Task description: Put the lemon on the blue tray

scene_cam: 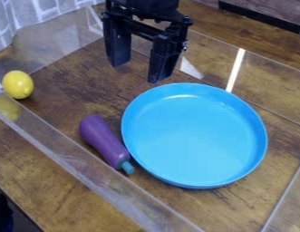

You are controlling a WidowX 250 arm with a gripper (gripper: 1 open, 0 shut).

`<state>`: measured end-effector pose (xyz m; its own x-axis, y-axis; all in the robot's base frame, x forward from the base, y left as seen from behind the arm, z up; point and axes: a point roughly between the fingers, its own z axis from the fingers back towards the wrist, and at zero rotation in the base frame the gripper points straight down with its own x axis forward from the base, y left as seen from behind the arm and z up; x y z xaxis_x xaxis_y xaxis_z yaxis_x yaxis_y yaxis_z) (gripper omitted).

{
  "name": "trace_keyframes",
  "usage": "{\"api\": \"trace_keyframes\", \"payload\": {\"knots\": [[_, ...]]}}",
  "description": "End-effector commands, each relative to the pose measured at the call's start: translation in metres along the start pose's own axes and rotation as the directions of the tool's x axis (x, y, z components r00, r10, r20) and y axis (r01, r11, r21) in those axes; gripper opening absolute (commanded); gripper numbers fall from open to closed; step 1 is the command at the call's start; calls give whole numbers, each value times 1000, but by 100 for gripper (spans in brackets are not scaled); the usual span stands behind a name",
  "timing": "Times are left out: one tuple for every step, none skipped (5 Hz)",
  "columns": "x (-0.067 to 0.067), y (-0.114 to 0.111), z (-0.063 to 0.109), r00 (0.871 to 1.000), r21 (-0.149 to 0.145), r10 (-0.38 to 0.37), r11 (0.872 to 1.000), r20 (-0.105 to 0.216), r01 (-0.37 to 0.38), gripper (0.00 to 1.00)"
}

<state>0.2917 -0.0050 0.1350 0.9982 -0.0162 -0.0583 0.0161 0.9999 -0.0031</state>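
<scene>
A small bright yellow lemon (18,84) lies at the far left of the wooden table, close to the clear wall. The big round blue tray (237,168) sits at the right with nothing in it. My black gripper (141,62) hangs above the table at the top middle, just beyond the tray's far-left rim and well to the right of the lemon. Its two fingers stand apart with nothing between them, so it is open.
A purple eggplant (103,140) with a teal stem lies just left of the tray, pointing toward the front. Clear plastic walls (67,177) border the table along the left and front edges.
</scene>
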Motion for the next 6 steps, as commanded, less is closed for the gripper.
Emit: {"api": "trace_keyframes", "payload": {"knots": [[-1,5,-9,999,0,32,1000,-15,-32,100],[-11,23,-2,1000,4,-3,1000,-28,3,100],[-24,48,-2,999,15,-18,1000,-41,18,100],[-32,67,-5,999,16,8,1000,-33,-7,100],[-27,93,-10,999,23,42,999,-31,-41,100],[-24,116,-15,996,30,79,997,-29,-78,100]]}}
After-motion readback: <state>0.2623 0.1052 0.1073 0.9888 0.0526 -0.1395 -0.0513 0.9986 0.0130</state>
